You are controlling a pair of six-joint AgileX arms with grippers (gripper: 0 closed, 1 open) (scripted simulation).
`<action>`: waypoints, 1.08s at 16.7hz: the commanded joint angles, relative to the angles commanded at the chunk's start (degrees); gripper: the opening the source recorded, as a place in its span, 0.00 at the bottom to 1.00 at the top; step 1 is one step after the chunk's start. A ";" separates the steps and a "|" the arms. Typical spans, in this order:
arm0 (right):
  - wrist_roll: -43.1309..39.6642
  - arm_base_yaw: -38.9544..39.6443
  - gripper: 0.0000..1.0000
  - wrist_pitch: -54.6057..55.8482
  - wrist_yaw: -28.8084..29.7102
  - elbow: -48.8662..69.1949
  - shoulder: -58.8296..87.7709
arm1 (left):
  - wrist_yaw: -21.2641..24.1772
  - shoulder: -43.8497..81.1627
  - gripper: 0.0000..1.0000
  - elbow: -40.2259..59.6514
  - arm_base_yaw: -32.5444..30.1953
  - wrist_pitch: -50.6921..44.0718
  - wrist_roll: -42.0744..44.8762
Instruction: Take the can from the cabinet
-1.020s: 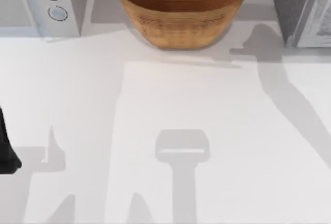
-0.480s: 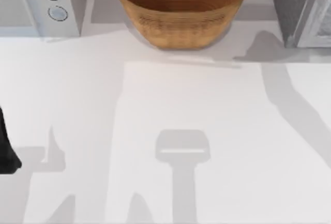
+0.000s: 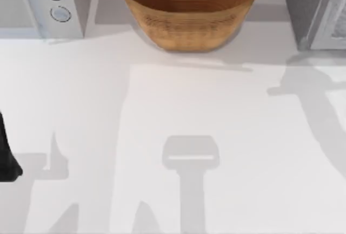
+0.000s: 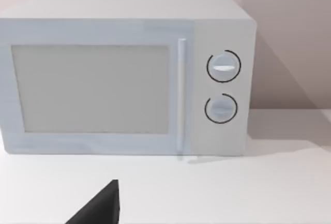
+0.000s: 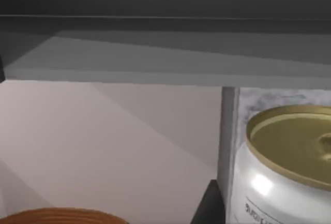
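The can (image 5: 287,167) has a silver body and a gold-yellow lid, and it looms large and close in the right wrist view. It stands against the cabinet's mottled grey wall (image 5: 258,100). A dark part of my right gripper (image 5: 209,203) shows right beside the can; whether it touches the can I cannot tell. From above, the cabinet (image 3: 313,7) stands at the table's back right, and the right arm's shadow (image 3: 313,99) lies on the table in front of it. My left arm (image 3: 6,158) is parked at the left edge.
A wicker bowl (image 3: 189,12) sits at the back middle; its rim (image 5: 62,216) also shows in the right wrist view. A white microwave (image 3: 43,4) stands at the back left, facing my left gripper (image 4: 103,206). The table is white.
The right arm's shadow has slid from beside the bowl toward the right and the front of the table. The left arm has not moved.
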 joint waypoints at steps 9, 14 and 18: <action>-0.62 -15.00 0.00 16.90 -14.25 -55.15 -35.13 | 0.00 0.00 1.00 0.00 0.00 0.00 0.00; -1.36 -20.35 0.00 24.02 -16.14 -72.68 -48.91 | 0.00 0.00 1.00 0.00 0.00 0.00 0.00; -1.55 -21.33 0.00 25.44 -15.99 -75.84 -51.56 | 0.00 0.00 1.00 0.00 0.00 0.00 0.00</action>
